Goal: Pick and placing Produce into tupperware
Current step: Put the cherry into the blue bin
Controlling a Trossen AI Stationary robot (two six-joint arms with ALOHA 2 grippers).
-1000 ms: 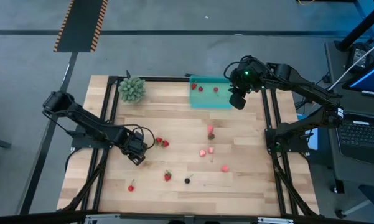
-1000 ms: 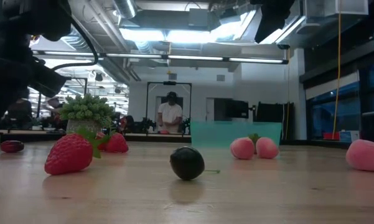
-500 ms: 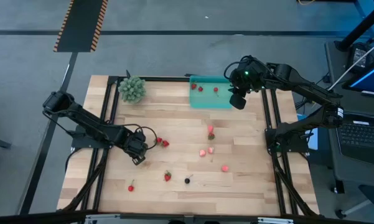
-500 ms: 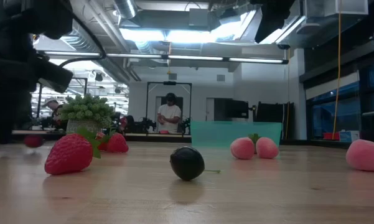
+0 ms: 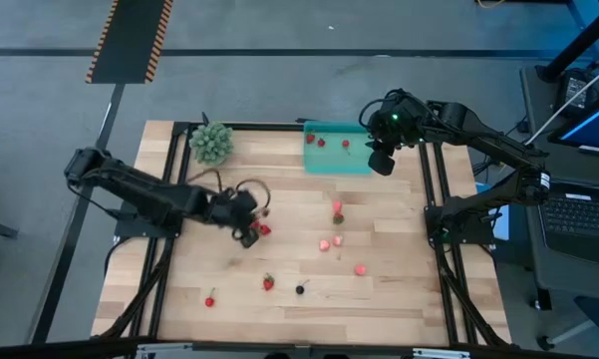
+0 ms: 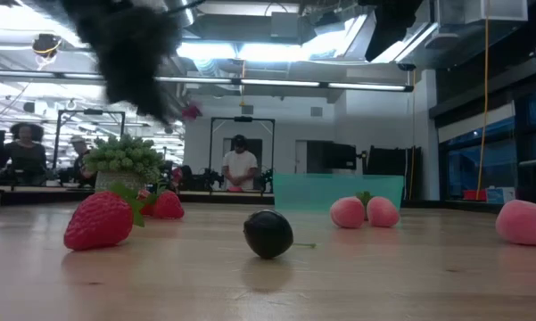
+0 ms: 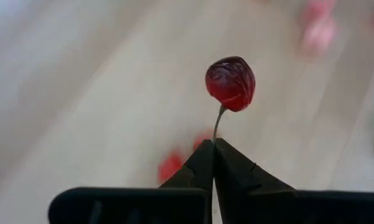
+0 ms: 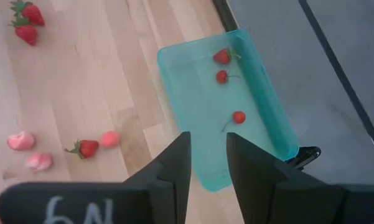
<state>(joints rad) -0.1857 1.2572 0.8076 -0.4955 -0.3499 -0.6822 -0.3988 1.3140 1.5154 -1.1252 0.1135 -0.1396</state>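
The left gripper [image 5: 247, 211] has lifted off the desk's left side toward the middle, its jaws pinching a cherry [image 7: 230, 83] by the stem. The tray [image 5: 336, 150] lies ahead by the far edge, under the right gripper [image 8: 207, 155], jaws apart.

The tabletop [image 5: 399, 289] is pale wood in glued strips with a smooth matt finish, edged by dark metal rails [image 5: 175, 170]. On it, the teal tray [image 8: 271, 121] looks like smooth, slightly see-through plastic, and the cherry [image 7: 230, 83] is glossy red on a thin stem pinched in the left hand [image 7: 213, 149], whose fingers are matt black. On the table, the pink fruit pieces [image 6: 364, 212] look soft and matt, the dark berry [image 6: 268, 234] shiny.
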